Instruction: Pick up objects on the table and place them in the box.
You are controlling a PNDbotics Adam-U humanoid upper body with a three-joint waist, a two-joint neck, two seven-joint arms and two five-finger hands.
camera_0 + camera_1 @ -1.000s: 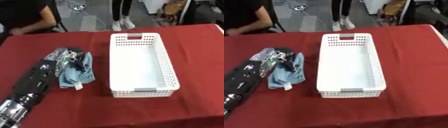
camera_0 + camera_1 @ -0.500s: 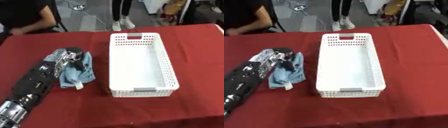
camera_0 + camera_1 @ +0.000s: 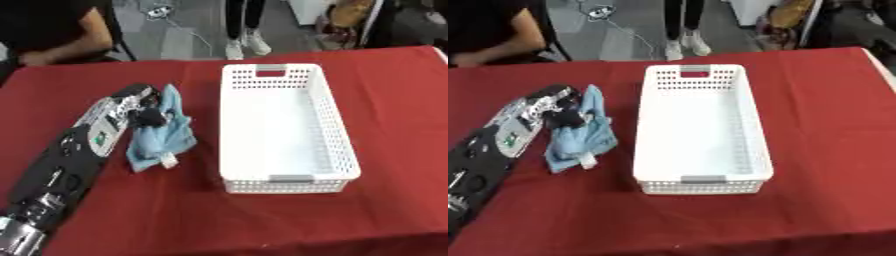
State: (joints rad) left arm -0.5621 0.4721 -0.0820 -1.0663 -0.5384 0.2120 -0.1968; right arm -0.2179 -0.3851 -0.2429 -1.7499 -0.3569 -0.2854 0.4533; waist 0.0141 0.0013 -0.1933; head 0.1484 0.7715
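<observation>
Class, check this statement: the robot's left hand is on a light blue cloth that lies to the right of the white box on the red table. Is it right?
Not quite. The light blue cloth lies to the left of the white box, not the right, as the left eye view shows. The rest holds: the left hand is on it, on the red table.

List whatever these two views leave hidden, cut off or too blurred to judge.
- Left robot hand: its fingers are blurred against the blue cloth, though they grip the cloth.
- Cloth: the part under the robot hand is hidden.
- White tag on the cloth: too small to read.
- Right robot hand: in neither view.
- White box: near outer wall foreshortened.
</observation>
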